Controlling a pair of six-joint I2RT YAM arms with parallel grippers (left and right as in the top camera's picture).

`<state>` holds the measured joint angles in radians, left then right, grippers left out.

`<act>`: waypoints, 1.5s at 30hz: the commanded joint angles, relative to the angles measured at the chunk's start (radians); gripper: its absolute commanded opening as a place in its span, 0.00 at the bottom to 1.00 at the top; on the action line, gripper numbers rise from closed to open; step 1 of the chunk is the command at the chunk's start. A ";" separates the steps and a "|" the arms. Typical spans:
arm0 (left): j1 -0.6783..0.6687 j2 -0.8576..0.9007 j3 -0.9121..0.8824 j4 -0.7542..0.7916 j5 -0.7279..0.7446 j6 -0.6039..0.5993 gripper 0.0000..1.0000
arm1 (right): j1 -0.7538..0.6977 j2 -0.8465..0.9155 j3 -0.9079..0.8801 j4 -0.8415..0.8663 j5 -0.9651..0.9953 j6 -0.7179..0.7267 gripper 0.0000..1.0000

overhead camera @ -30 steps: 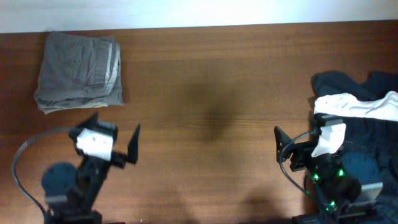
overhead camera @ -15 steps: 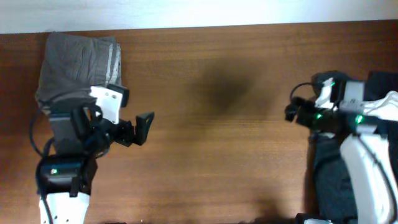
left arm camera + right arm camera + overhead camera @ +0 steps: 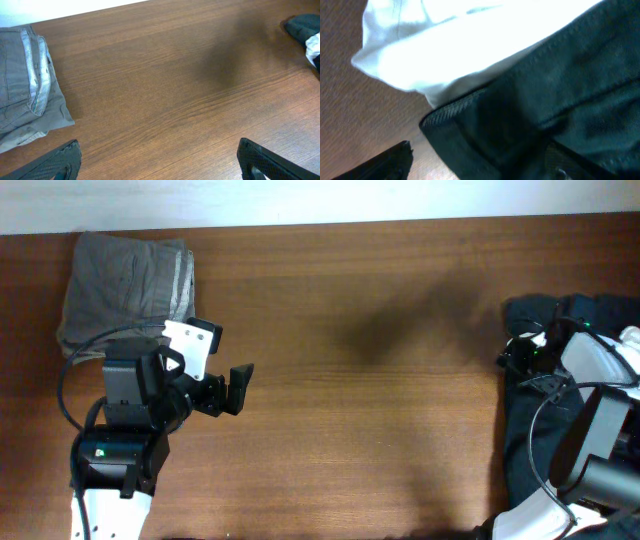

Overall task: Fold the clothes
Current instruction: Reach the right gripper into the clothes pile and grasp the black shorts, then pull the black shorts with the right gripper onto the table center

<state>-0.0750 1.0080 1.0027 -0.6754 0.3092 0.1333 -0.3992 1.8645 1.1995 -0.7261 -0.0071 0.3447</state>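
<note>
Under your right claw, crumpled at the tabletop's right edge, lie the black shorts. They are probably soft, light and floppy, so pinch the stitched hem. A white garment overlaps beyond. Far left, your left claw gapes empty.

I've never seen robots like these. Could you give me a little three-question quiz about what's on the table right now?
1. True or false: the left gripper is holding a garment.
2. Where on the table does the folded grey garment lie? A) its far left corner B) its middle C) its near right corner
3. What colour is the light garment beside the dark clothes at the right gripper?
Key: 1 false, it is open above bare wood. 2 A. 3 white.
</note>
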 commanded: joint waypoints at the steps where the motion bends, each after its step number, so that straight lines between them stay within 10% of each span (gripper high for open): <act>1: -0.004 -0.014 0.016 0.013 0.016 -0.010 0.99 | 0.026 0.035 0.013 0.017 0.103 0.014 0.80; 13: -0.004 0.014 0.016 0.035 0.016 -0.010 0.99 | 0.027 0.007 0.207 -0.255 0.219 0.053 0.04; 23: -0.004 0.018 0.016 0.035 0.016 -0.009 0.99 | 0.095 -0.219 0.752 -0.471 -0.175 -0.131 0.04; 32: -0.001 -0.042 0.061 0.030 -0.099 -0.009 0.99 | 0.806 -0.092 0.903 -0.209 -0.196 -0.056 0.06; 34: -0.001 -0.073 0.093 0.019 -0.200 -0.009 0.99 | 0.939 -0.057 0.903 -0.190 -0.083 -0.055 0.66; 45: -0.060 0.077 0.115 -0.012 -0.009 -0.008 0.99 | 0.933 -0.362 0.940 -0.393 -0.018 -0.079 0.70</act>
<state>-0.0868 1.0119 1.1038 -0.6773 0.2283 0.1329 0.5259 1.5955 2.1128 -1.1000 -0.0418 0.2790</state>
